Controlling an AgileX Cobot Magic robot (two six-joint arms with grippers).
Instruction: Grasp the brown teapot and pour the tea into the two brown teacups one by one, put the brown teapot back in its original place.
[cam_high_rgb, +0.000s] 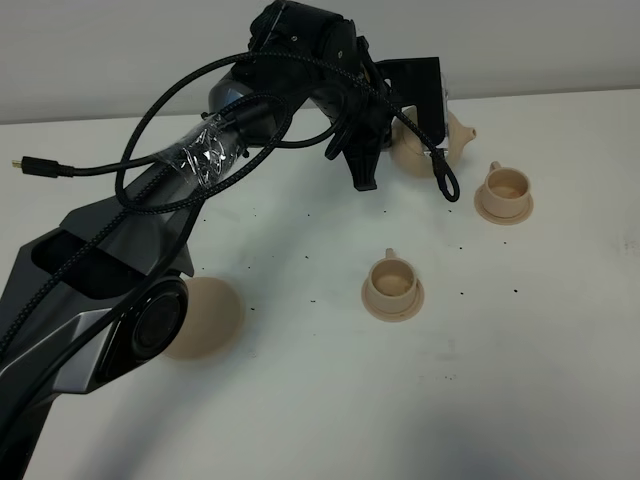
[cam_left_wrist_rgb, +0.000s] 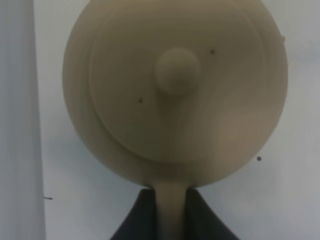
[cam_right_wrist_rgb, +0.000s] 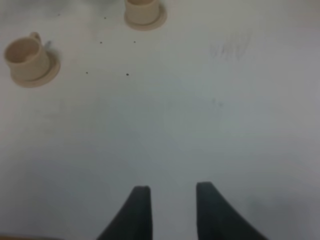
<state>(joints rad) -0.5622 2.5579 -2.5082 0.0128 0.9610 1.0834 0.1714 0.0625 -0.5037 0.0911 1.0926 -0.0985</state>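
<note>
Closest to the left wrist lens, the two dark fingers (cam_left_wrist_rgb: 142, 222) of the left gripper (cam_left_wrist_rgb: 170, 194) are clenched on the loop handle (cam_left_wrist_rgb: 172, 212) of the squat round pale tan ceramic teapot (cam_left_wrist_rgb: 175, 115), one finger on each side. Beyond the handle the teapot body fills most of that view, its knobbed lid (cam_left_wrist_rgb: 177, 70) seated and marked by two small dark specks. In the exterior high view, read as a clock face about the picture centre, the teapot (cam_high_rgb: 408, 157) sits between 1 and 2 o'clock, partly hidden behind the black wrist assembly (cam_high_rgb: 410, 85), with its short spout (cam_high_rgb: 466, 131) pointing toward 3 o'clock. Whether its base touches the white table (cam_high_rgb: 300, 410) cannot be determined. The far teacup (cam_high_rgb: 505, 186), a small pale tan ceramic cup on a matching round saucer, stands at 4 o'clock of the teapot, near the spout but apart from it. The near teacup (cam_high_rgb: 392, 280), of the same kind, stands at 6 o'clock of the teapot, well apart. The wide saucer (cam_high_rgb: 212, 318), flat, round and pale tan, lies at 8 o'clock, partly covered by the left arm (cam_high_rgb: 110, 300) and well apart from the teapot. The right gripper (cam_right_wrist_rgb: 170, 192) shows released jaws, with only bare table between its two dark fingers; both teacups stand upright beyond it.
</note>
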